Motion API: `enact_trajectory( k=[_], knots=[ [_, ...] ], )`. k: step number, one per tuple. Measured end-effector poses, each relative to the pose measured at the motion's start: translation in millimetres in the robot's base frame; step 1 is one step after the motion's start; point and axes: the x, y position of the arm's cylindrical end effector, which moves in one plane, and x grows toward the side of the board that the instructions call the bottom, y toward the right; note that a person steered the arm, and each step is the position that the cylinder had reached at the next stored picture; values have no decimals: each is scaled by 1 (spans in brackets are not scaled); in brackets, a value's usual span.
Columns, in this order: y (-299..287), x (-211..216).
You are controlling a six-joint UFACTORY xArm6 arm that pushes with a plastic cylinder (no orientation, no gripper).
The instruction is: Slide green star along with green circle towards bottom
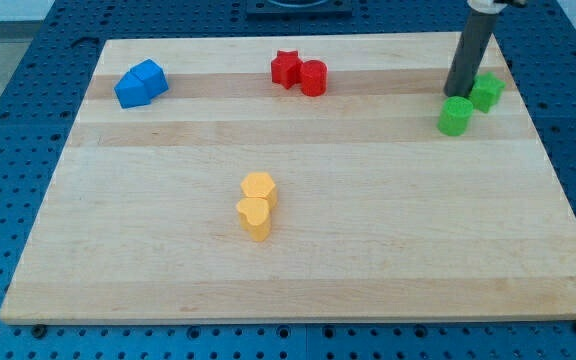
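Observation:
The green star sits near the view's top right of the wooden board. The green circle lies just below and left of it, close to or touching it. My tip is at the lower end of the dark rod that comes down from the view's top. It rests on the board just above the green circle and just left of the green star, close to both.
A red star and a red cylinder touch at the top middle. Two blue blocks sit together at the top left. Two yellow blocks stand stacked in the view's lower middle.

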Motion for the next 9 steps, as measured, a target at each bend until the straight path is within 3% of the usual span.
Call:
enact_trajectory(
  k=[1, 2, 4, 6, 9],
  knots=[
    [1, -33],
    [43, -58],
    [108, -58],
    [111, -50],
    [90, -4]
  ],
)
